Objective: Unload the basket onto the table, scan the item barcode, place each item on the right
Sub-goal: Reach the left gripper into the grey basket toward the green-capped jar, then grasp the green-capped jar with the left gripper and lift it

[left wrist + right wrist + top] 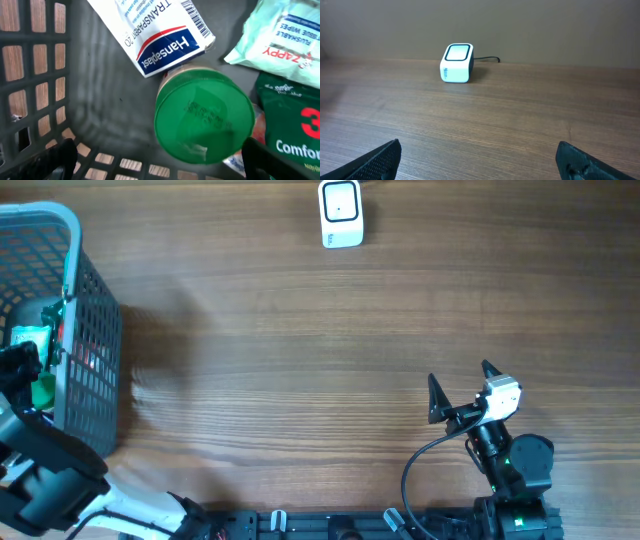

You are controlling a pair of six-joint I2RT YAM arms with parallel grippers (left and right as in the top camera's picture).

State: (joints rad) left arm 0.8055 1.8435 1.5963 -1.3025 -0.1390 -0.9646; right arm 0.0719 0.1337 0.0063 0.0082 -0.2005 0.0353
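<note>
Left wrist: basket (30,75) holds green-lidded jar (202,117), Hansaplast box (160,35).

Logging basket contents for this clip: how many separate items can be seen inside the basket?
4. Hansaplast box at top centre; green-lidded jar just below it; pale Zappy wipes pack top right; dark green pack at right. More may lie hidden underneath.

Overhead straight down; left wrist close inside basket (100,110); right wrist facing scanner (456,62)
</note>
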